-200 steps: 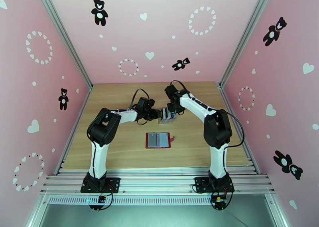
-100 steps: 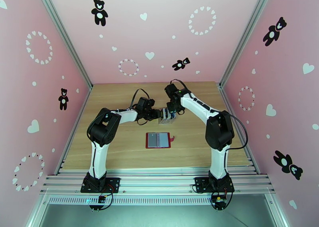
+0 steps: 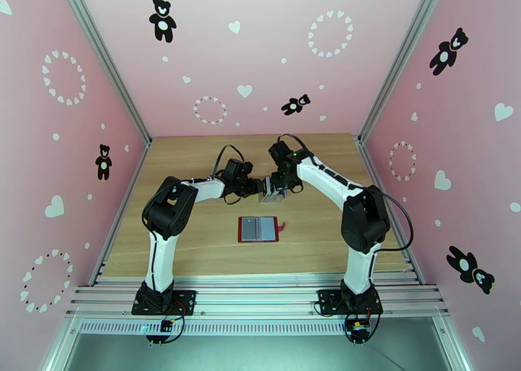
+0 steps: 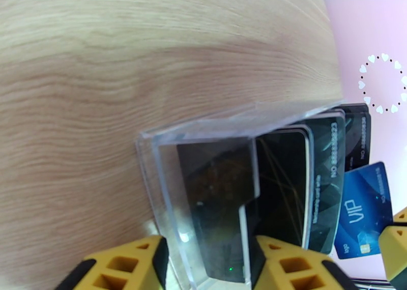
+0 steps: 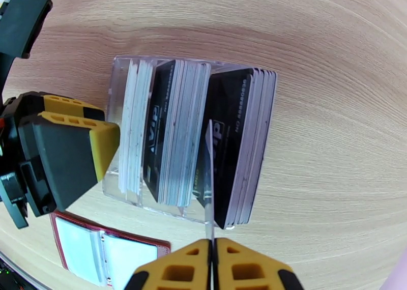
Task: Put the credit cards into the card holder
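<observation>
Barely begun, by the look of it: the card holder (image 3: 259, 229) lies open on the table (image 3: 195, 248) near the arms, its grey pockets apparently empty, while the credit cards (image 5: 178, 133) stand packed in the clear rack (image 5: 118, 72) further back. The left gripper (image 4: 208, 268), jaws half apart, clamps the rack's end compartment (steadying it, I judge). To its right, the right gripper (image 5: 212, 265) pinches one blue card (image 4: 364, 209) between nearly closed jaws; whether it has cleared its slot I cannot tell.
</observation>
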Tool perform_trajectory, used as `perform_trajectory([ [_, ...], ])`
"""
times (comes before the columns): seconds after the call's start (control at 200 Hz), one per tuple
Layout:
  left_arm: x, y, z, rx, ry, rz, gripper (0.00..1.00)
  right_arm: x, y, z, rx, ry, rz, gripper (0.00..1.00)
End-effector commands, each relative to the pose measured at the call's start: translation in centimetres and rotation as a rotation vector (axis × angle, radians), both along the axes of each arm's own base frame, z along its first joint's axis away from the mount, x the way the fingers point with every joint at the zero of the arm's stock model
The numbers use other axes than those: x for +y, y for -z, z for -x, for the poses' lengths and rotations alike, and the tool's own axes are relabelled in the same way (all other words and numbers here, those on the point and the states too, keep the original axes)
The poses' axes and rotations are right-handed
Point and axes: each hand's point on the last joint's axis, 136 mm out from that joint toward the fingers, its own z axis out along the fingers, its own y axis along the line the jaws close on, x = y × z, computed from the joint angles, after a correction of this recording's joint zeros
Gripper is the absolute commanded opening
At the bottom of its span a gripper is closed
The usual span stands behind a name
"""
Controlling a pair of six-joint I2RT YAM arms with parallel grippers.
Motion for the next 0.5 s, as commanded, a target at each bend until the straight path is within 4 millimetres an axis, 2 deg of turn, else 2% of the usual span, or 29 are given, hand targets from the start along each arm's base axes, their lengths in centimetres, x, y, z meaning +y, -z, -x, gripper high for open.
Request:
perform_trajectory([
  [0.0,0.2,2.7,1.5,0.073,0.02,-0.046,0.5,-0.4,-0.7,1.9,0.022,-0.001,-0.009,0.1],
  [0.21,0.1,2.7,1.6,0.074,0.021,-0.046,0.5,-0.7,-0.2,3.3,0.045,-0.008,-0.012,0.1],
  [0.496,0.1,2.7,1.6,0.073,0.022,-0.049,0.5,-0.8,0.7,4.2,0.072,-0.012,-0.015,0.09],
])
